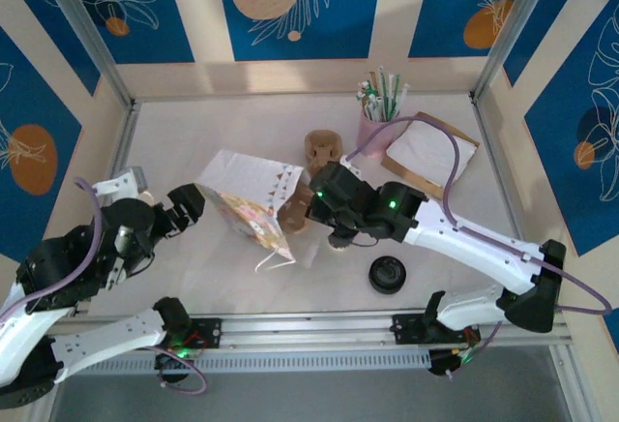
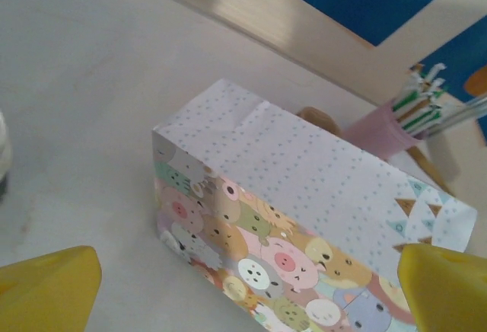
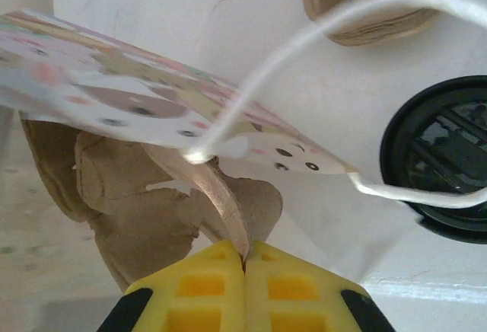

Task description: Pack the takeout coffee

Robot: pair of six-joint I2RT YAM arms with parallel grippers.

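The paper bag (image 2: 304, 187) is white with fine grey-green dots on one face and pastel cartoon animal faces on another, with brown and teal triangles near its mouth. Its string handle (image 3: 304, 50) is white. The cardboard cup carrier (image 3: 152, 202) is plain brown and the round lid (image 3: 441, 157) black. The left fingers (image 2: 53, 286) and right fingers (image 3: 213, 286) are yellow. The straw cup (image 1: 373, 135) is pink, its straws (image 1: 382, 93) green and white.

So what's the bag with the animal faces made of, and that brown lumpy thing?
The animal-printed gift bag looks like smooth printed paper: it keeps sharp folded creases. The brown lumpy holder looks like moulded cardboard pulp, matte and rough, with ragged fibrous edges.
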